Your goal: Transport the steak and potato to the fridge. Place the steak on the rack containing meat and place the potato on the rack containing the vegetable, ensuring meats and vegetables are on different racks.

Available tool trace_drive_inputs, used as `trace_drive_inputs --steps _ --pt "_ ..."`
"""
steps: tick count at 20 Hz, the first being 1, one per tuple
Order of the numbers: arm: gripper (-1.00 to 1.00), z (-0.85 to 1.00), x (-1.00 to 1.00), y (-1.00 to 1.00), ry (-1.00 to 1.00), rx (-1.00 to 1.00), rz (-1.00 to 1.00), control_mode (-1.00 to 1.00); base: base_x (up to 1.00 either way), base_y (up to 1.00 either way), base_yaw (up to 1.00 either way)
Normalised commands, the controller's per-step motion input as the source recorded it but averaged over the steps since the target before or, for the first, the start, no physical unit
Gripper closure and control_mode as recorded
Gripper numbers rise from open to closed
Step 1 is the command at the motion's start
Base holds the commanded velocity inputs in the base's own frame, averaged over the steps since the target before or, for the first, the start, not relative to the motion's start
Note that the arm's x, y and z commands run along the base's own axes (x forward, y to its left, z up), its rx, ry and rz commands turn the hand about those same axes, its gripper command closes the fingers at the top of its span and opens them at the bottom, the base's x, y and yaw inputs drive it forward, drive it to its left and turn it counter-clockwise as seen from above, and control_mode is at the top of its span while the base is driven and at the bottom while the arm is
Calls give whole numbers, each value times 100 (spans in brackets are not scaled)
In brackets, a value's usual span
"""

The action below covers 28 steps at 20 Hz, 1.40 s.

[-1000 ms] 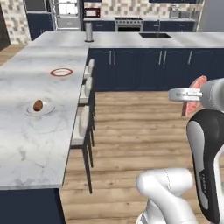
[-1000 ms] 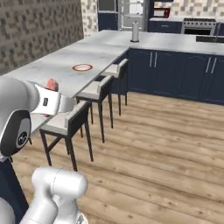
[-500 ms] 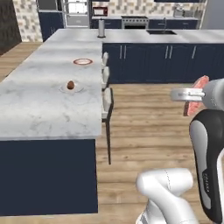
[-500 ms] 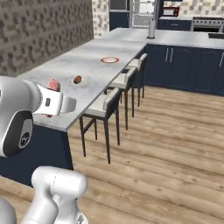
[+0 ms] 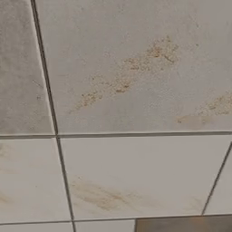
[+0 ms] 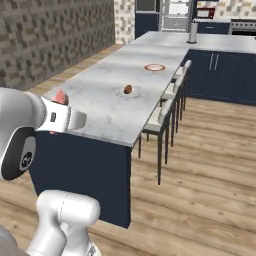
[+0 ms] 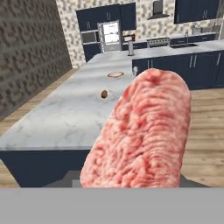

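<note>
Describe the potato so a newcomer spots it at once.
Find the long marble island counter with stools along one side. The potato sits mid-counter on a small pale plate, a brown lump; the red-rimmed plate beyond it is empty.

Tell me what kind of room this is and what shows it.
A home kitchen, rendered. A long marble-topped island runs down the room with stools along one side, dark blue cabinets line the far wall, and a fridge stands at the end.
</note>
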Motion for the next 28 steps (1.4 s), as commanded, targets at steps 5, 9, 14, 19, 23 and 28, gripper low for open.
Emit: trace_drive_inputs --steps 5,9,14,19,23,28 --pt "100 0 0 0 0 0 0 100 39 100 -2" --pt "100 0 0 0 0 0 0 100 45 100 -3" --pt "100 0 0 0 0 0 0 100 34 100 -3" --pt "100 0 0 0 0 0 0 100 27 100 -1" --pt "100 0 0 0 0 0 0 100 48 100 -5" --pt "100 0 0 0 0 0 0 100 70 100 -10"
